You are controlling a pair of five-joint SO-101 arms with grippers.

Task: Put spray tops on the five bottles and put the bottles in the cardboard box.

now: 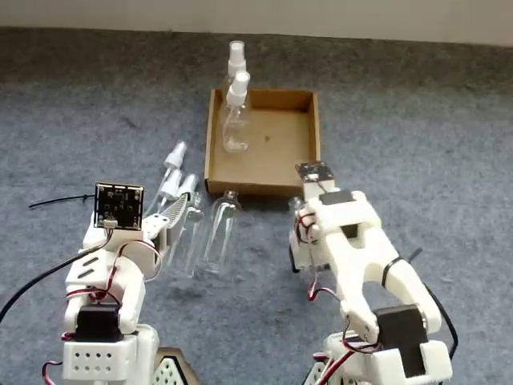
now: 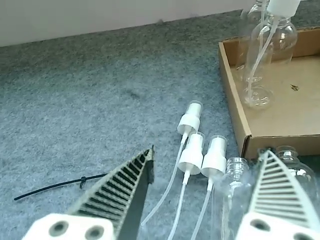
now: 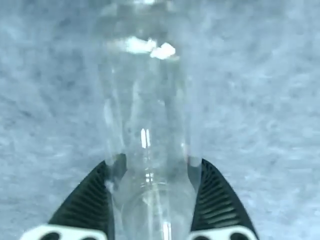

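Note:
The cardboard box (image 1: 309, 144) (image 2: 231, 95) lies at the far middle. One capped clear bottle (image 1: 234, 120) (image 2: 262, 55) stands inside it, and a second capped bottle (image 1: 237, 56) stands just behind it. Three loose spray tops (image 1: 175, 180) (image 2: 191, 150) lie left of the box. Two uncapped bottles (image 1: 221, 228) (image 2: 235, 177) lie beside them. My left gripper (image 1: 170, 224) (image 2: 207, 152) hangs open over the tops and the bottle necks. My right gripper (image 1: 300, 237) (image 3: 157, 172) is shut on a clear uncapped bottle (image 1: 296, 205) (image 3: 145, 110) in front of the box.
Grey carpet (image 1: 417, 120) covers the table. A black cable tie (image 1: 56, 200) (image 2: 60, 186) lies at the left. Open carpet stretches to the right of the box and at the far left.

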